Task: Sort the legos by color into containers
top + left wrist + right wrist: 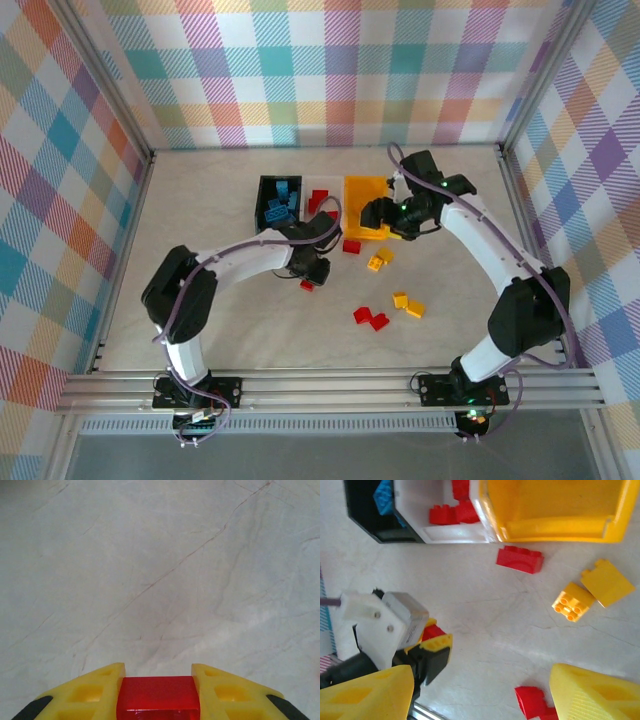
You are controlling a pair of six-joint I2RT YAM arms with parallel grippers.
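Legos (362,315) lie loose on the pale, veined counter (150,555) in front of three bins that stand side by side in a row. The black bin (261,210) on the left has blue bricks (280,208) in it, the white bin (455,532) in the middle has red bricks (452,512) in it, and the yellow bin (555,530) stands on the right. A stray red piece (519,559) lies just in front of the yellow bin's near wall. Two yellow bricks (572,602) sit close together a little to its right. Nearer the arms, a yellow pair (407,304) and a red pair lie beside each other. The left claw (158,680) is closed on a single red lego (158,697), pinched between its yellow fingers (95,692). It is low by the counter, in front of the black and white bins and well apart from the other loose pieces. The right claw (480,690) has its jaws wide apart with nothing between them. In the top view it hangs at the near edge of the yellow bin, looking down on the stray pieces and the left claw.
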